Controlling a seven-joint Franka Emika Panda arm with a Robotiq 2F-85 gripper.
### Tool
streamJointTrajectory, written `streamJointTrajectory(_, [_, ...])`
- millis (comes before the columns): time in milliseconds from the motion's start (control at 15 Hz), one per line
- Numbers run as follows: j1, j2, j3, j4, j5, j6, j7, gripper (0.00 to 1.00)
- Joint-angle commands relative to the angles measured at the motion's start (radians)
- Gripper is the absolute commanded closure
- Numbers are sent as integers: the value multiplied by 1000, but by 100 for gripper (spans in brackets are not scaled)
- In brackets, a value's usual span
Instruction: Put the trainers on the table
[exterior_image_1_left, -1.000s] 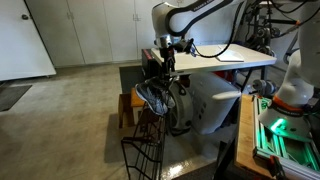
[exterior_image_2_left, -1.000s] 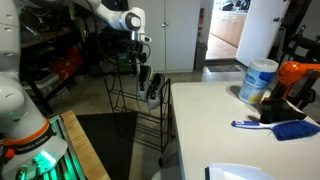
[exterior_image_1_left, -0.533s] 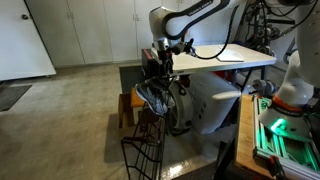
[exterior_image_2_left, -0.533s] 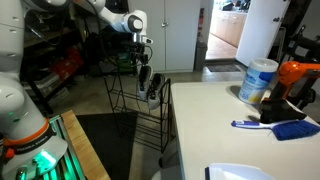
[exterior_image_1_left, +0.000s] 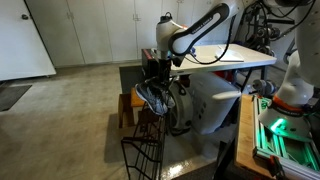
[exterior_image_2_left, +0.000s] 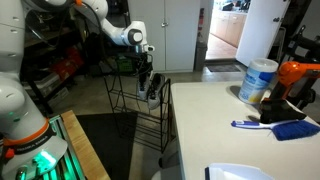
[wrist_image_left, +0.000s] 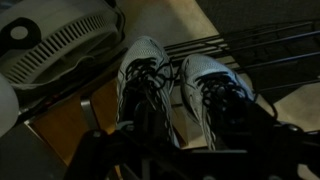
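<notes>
The trainers (exterior_image_1_left: 151, 96) are a pale pair with dark laces, sitting side by side on top of a black wire rack (exterior_image_1_left: 143, 145); they also show in the other exterior view (exterior_image_2_left: 152, 86). In the wrist view I look straight down on them (wrist_image_left: 150, 75), laces up. My gripper (exterior_image_1_left: 160, 70) hangs just above them, also seen in an exterior view (exterior_image_2_left: 146, 67). Its dark fingers (wrist_image_left: 195, 138) stand apart around the laces, open and holding nothing. The white-topped table (exterior_image_1_left: 240, 58) stands beside the rack, and shows in the other exterior view too (exterior_image_2_left: 215, 125).
A wooden stool (exterior_image_1_left: 125, 106) and a white fan (wrist_image_left: 50, 40) stand by the rack. A green-lit bench (exterior_image_1_left: 278, 135) is near. On the table are a wipes tub (exterior_image_2_left: 258, 80), a blue brush (exterior_image_2_left: 272, 126) and an orange tool (exterior_image_2_left: 300, 75).
My arm has bent lower and the gripper has come down closer to the trainers. The trainers have not moved.
</notes>
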Motion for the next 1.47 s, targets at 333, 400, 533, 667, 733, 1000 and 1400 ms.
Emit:
streamJointTrajectory(333, [1,-31,-20,-236,0,479,-34,0])
streamJointTrajectory(400, [6,-33,-27,-251,-10,515,-35,0])
streamJointTrajectory(533, [7,-34,-32,-277,-5,574,-34,0])
streamJointTrajectory(667, [12,-34,-45,-295,-11,629,-31,0])
streamJointTrajectory(733, [13,-35,-49,-305,-13,655,-35,0])
streamJointTrajectory(1000, [-2,-29,-37,-331,4,750,-76,0])
streamJointTrajectory(1400, [-16,-12,-9,-328,24,792,-117,0])
